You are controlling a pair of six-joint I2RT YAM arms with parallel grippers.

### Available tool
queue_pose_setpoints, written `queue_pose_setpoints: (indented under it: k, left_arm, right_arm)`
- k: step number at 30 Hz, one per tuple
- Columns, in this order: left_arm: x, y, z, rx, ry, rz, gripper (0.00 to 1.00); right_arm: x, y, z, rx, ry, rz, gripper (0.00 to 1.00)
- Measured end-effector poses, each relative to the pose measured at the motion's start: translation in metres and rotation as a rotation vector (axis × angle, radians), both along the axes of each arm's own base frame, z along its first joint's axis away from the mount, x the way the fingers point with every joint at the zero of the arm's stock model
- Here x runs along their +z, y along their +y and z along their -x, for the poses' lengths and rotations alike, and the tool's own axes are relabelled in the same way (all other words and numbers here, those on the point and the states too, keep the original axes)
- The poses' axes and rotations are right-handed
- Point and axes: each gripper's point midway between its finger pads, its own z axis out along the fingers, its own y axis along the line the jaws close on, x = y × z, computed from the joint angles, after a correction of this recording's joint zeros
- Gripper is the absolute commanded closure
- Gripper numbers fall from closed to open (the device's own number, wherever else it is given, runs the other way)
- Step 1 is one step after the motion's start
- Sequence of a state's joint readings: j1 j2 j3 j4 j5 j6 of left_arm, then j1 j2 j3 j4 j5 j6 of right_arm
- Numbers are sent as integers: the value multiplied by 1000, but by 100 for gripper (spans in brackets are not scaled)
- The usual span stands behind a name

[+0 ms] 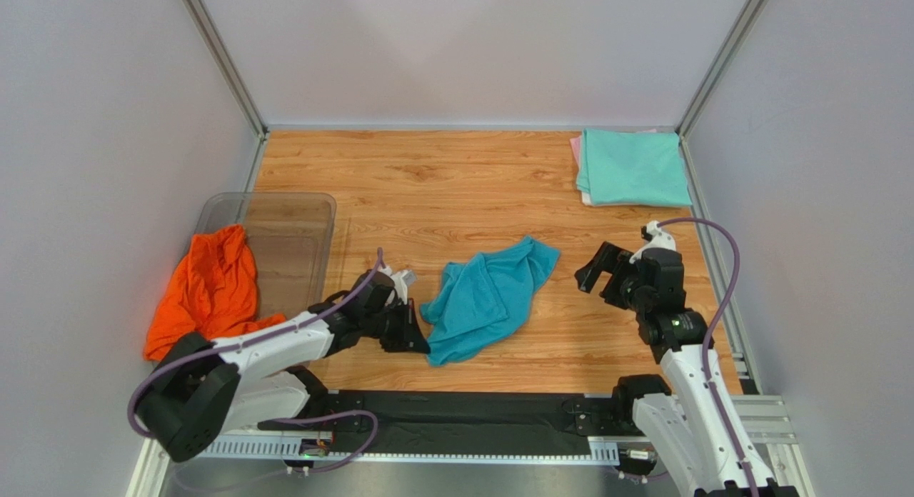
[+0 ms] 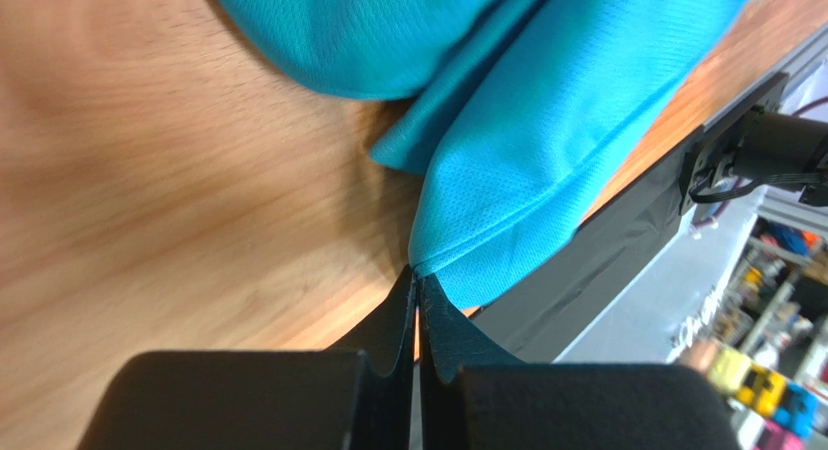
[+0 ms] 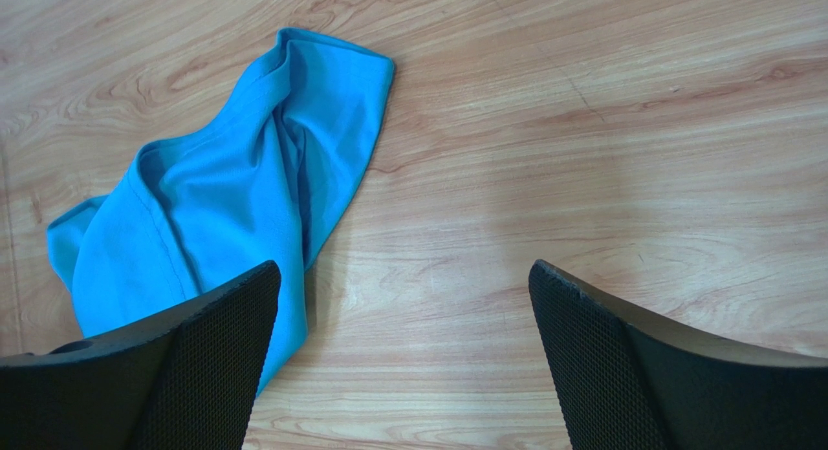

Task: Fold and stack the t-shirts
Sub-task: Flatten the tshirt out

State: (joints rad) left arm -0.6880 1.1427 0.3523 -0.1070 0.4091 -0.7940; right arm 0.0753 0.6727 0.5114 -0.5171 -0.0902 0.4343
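The left pincer (image 2: 417, 275) is lying low over the wooden plank worktop (image 1: 451, 186). Its two black fingers are clenching the hemmed edge of the crumpled teal-blue soft cloth t-shirt (image 1: 488, 296) (only a sliver of light is showing between them). That shirt is lying in a loose heap at the middle of the worktop, between the two arms, with its near-left edge in the grip.

The right pincer (image 3: 403, 268) is hovering released, with its jaws standing wide apart over bare wood just right of the teal-blue shirt and touching nothing.

The bunched bright orange cloth t-shirt (image 1: 204, 288) is resting at the left edge of the worktop, against the clear rectangular plastic tub (image 1: 290, 235). How much of it is lying inside the tub cannot be told.

The folded mint green cloth t-shirt (image 1: 635, 167) is sitting in the far right corner. It is lying on top of the folded pale pink cloth t-shirt (image 1: 577, 154), of which only a strip is showing along the left side.
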Motion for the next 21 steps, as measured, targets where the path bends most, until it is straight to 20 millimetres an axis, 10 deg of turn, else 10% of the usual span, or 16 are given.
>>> queue_pose_setpoints:
  k: [9, 21]
  left_arm:
    - [22, 37, -16, 129, -182, -105, 100]
    - [17, 49, -16, 154, -194, -162, 100]
  right_arm:
    - [-11, 50, -9, 185, 108, 62, 0]
    - [-32, 100, -83, 122, 234, 164, 9]
